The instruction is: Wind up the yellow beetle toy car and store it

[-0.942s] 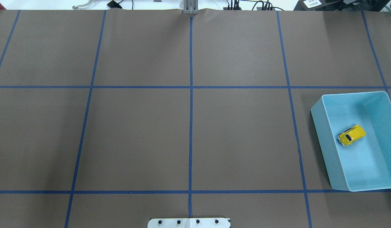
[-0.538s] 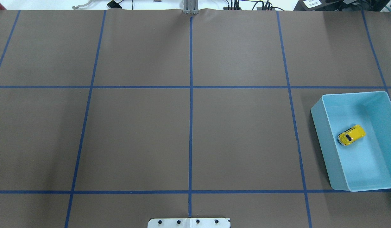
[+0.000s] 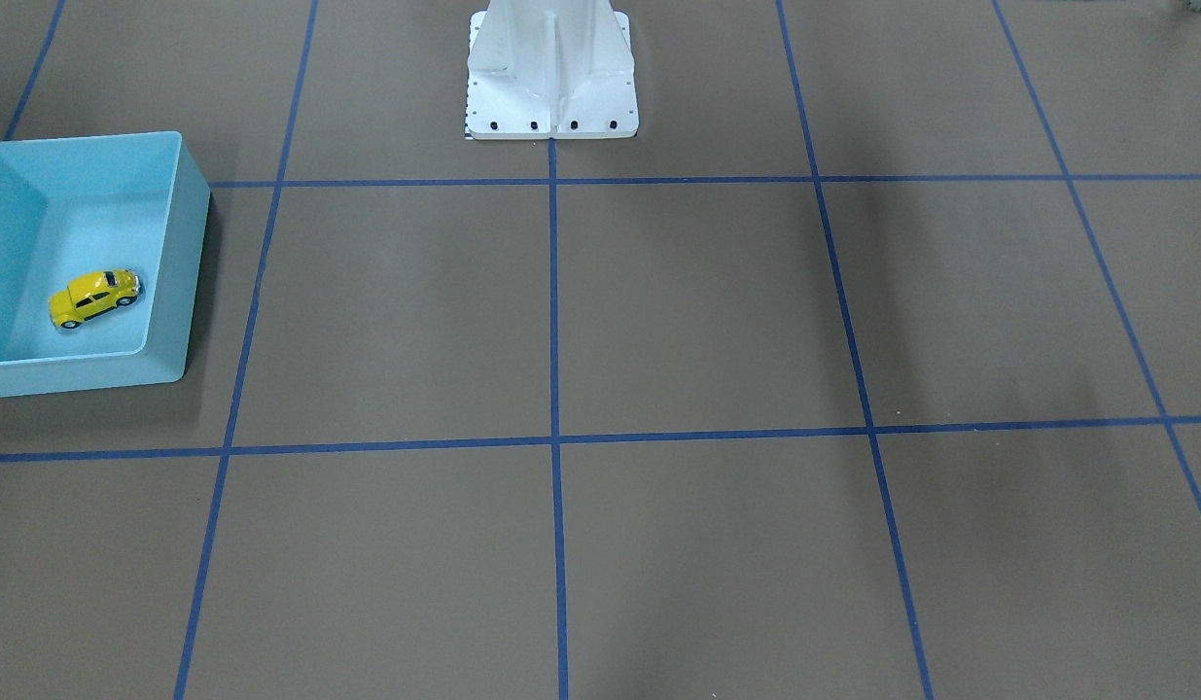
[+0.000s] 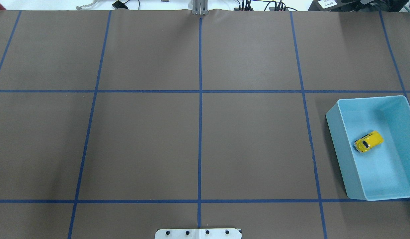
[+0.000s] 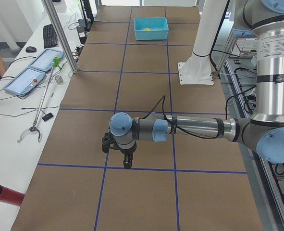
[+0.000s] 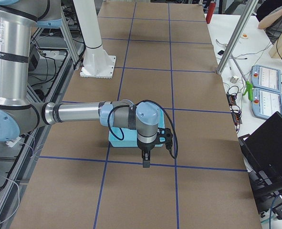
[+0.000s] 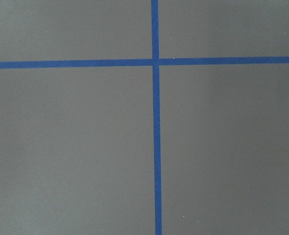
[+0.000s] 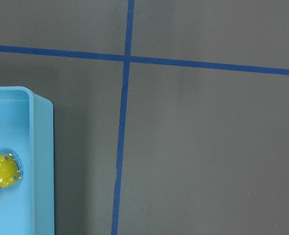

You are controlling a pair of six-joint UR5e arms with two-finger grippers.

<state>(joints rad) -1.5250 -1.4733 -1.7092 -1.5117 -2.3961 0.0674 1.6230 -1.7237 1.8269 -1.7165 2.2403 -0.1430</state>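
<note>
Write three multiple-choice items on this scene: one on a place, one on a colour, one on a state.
1. Where is the car?
A. on the bare table
B. in the bin
C. in a gripper

2. What colour is the bin?
A. red
B. white
C. light blue

3. How does the car sit?
A. upright on its wheels
B. on its roof
C. on its side

Answers:
1 B: the overhead view shows it on the floor of the bin, within the walls.
2 C: every view that shows the bin shows it light blue.
3 A: the front-facing view shows its wheels down and its roof up.
</note>
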